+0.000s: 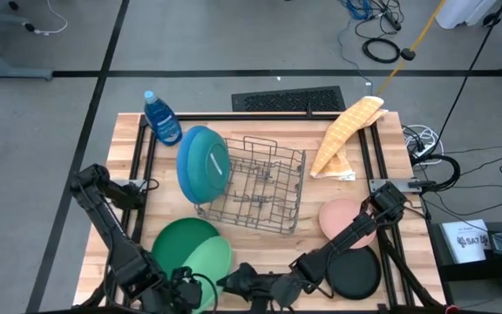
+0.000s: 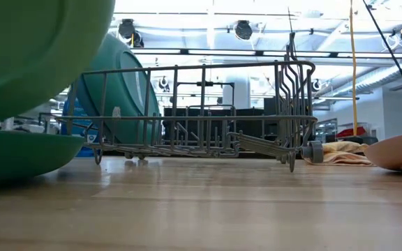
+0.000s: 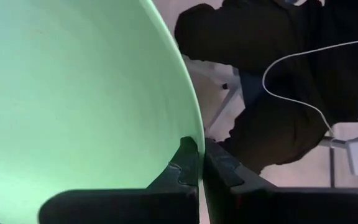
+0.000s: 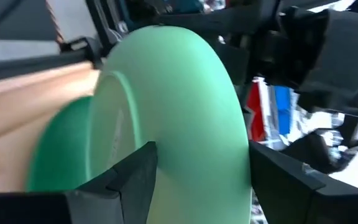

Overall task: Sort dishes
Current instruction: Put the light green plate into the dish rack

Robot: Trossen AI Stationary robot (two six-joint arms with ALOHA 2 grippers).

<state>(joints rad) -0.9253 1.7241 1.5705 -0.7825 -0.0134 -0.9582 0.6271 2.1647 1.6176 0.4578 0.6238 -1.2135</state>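
Observation:
My left gripper [image 1: 186, 291] is shut on a light green plate [image 1: 214, 260], held tilted above a dark green plate [image 1: 177, 237] that lies on the table near the front edge. My right gripper [image 1: 235, 281] is open just right of the light green plate, with one finger on each side of it [image 4: 185, 124]. A teal plate [image 1: 207, 166] with a blue one behind it leans on the wire rack's [image 1: 264, 187] left side. A pink plate [image 1: 340, 215] and a black plate [image 1: 356, 272] lie at the right. My left gripper pinches the light green plate's rim [image 3: 193, 144] between its two fingers, one on the hollow face and one behind. The plate is lifted clear and tilted, above the dark green plate [image 2: 19, 155]. My right gripper straddles the same plate; I cannot tell whether it touches.
A blue soap bottle [image 1: 160, 118] stands at the far left of the table. A yellow cloth [image 1: 345, 135] lies at the far right. The rack fills the table's middle. Bare wood shows in front of the rack [image 2: 208, 202].

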